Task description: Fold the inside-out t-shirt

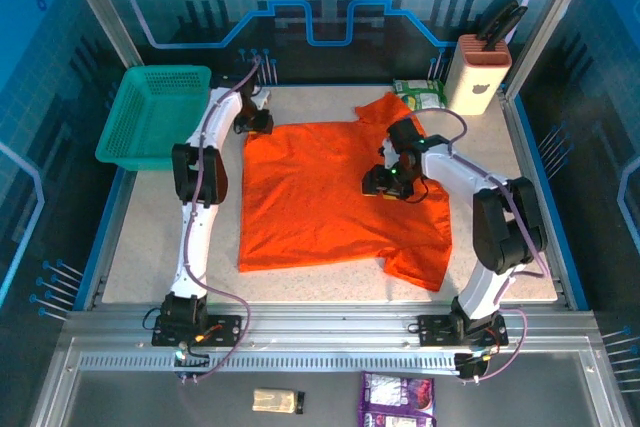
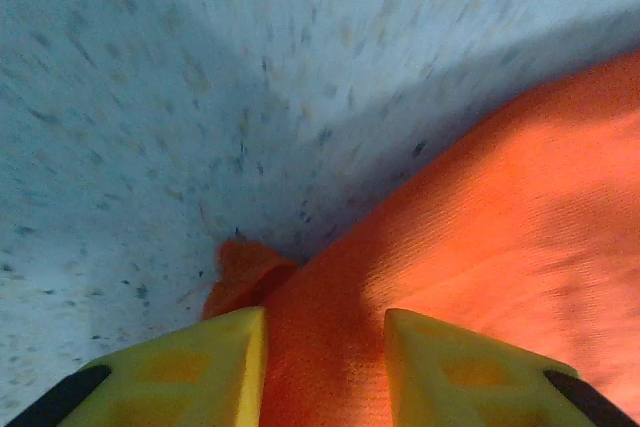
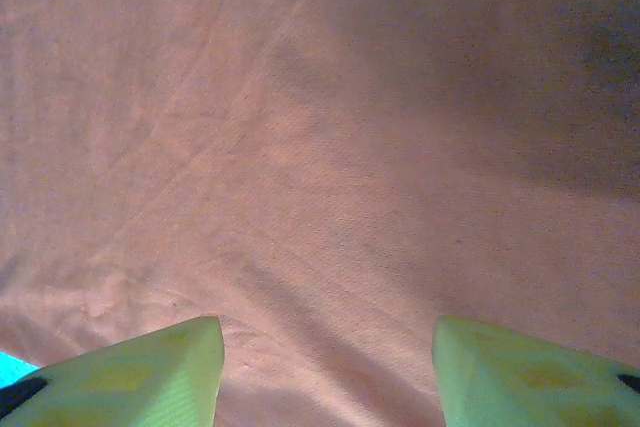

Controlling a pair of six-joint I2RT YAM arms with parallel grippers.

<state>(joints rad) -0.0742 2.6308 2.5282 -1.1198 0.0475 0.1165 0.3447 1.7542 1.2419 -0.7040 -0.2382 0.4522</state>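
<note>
The inside-out t-shirt (image 1: pixel 330 197) lies spread flat on the speckled table (image 1: pixel 140 237), bright orange-red, one sleeve at the far right and one at the near right. My left gripper (image 1: pixel 258 123) sits at the shirt's far left corner. In the left wrist view its yellow fingers (image 2: pixel 325 317) stand apart astride a low ridge of the t-shirt (image 2: pixel 520 207), beside a small curled corner (image 2: pixel 240 272). My right gripper (image 1: pixel 383 184) is low over the shirt's middle right, open (image 3: pixel 328 327), with smooth cloth (image 3: pixel 330 147) beneath and nothing pinched.
A teal mesh basket (image 1: pixel 150 117) stands at the far left edge of the table. A white holder with black tools (image 1: pixel 478 72) and a green packet (image 1: pixel 420 94) sit at the far right. Bare tabletop (image 2: pixel 150 97) lies left of the shirt.
</note>
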